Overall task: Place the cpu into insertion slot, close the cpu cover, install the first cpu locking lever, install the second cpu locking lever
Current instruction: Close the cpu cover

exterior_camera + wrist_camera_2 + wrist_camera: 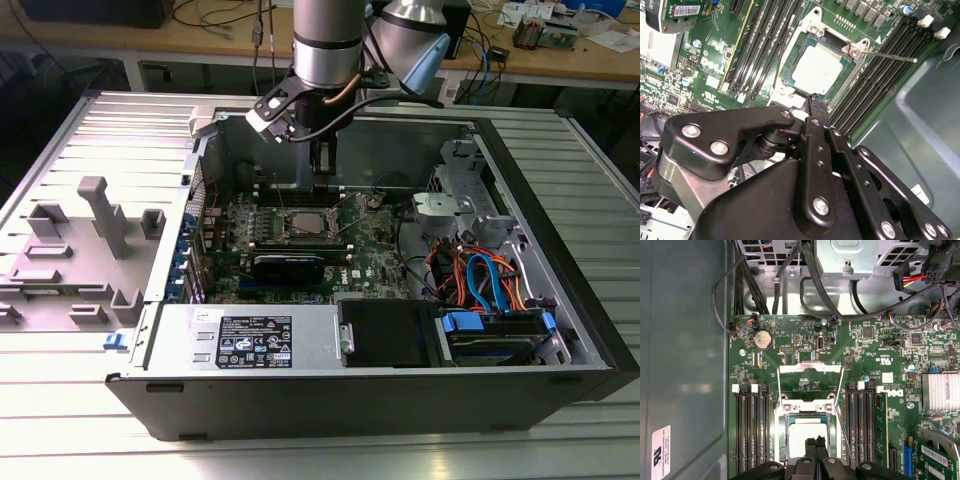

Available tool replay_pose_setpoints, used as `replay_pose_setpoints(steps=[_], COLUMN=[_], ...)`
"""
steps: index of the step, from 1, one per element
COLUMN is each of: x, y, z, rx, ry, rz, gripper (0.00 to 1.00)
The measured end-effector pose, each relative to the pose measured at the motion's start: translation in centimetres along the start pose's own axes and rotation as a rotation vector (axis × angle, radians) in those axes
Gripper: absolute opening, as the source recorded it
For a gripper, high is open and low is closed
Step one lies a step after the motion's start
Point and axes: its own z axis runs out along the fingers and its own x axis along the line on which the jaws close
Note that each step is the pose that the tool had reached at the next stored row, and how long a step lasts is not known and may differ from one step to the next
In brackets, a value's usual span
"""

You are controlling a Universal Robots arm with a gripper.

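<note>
Fingers (811, 447) pressed together, empty, hover over the cpu (802, 432) seated in the insertion slot (780, 435); cpu cover (810, 368) is open; black label (255, 340), lower centre-left of exterior view, print unreadable

Matt silver metal cpu (817, 70); black claw (814, 104) (satin-finished metal).
</note>
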Motion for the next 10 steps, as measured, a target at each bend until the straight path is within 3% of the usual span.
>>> replay_pose_setpoints(steps=[10], x=[0.01], y=[0.48], z=[0.01], rx=[0.0000], ry=[0.0000], rz=[0.000], gripper=[0.11])
